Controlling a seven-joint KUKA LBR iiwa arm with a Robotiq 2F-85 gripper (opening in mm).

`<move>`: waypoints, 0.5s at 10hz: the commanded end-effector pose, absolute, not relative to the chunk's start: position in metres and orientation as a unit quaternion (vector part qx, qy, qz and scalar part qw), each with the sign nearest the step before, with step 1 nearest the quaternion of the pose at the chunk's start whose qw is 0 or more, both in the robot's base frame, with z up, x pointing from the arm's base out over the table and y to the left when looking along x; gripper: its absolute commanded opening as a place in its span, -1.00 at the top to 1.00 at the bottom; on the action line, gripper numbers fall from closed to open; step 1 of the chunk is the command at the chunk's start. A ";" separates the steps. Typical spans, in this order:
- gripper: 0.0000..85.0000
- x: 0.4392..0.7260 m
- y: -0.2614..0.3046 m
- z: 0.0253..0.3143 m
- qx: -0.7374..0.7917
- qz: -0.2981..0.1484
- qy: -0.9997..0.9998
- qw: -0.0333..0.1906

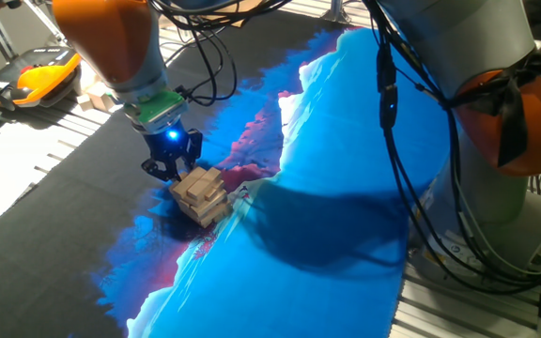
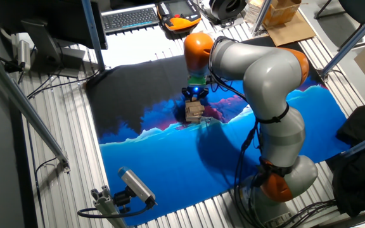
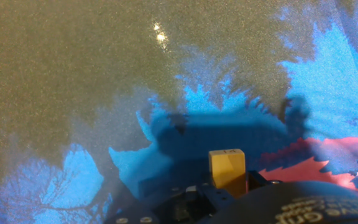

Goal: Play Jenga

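Hand view: block (image 3: 227,169) between jaws.

Light came from above. On my screens the arm (image 1: 458,84) threw a broad dark shadow (image 1: 336,221) over the blue mat (image 1: 346,282). In the hand view I saw a small white glare spot (image 3: 159,32), grainy texture and soft focus; both fixed views were bright and sharp.
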State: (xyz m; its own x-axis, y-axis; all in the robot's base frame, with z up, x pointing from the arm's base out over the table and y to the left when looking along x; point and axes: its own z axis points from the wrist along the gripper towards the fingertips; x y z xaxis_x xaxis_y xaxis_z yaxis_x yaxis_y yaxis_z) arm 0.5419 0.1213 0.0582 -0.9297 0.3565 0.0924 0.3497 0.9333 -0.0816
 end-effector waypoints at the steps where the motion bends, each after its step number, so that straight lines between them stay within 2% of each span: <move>1: 0.20 0.541 0.122 0.058 -0.181 0.031 -0.982 0.053; 5: 0.20 0.542 0.120 0.057 -0.181 0.032 -0.982 0.051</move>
State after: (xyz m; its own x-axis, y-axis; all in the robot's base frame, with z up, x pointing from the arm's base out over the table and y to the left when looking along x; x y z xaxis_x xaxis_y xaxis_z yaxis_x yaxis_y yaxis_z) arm 0.5419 0.1204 0.0567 -0.9294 0.3580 0.0894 0.3514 0.9327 -0.0816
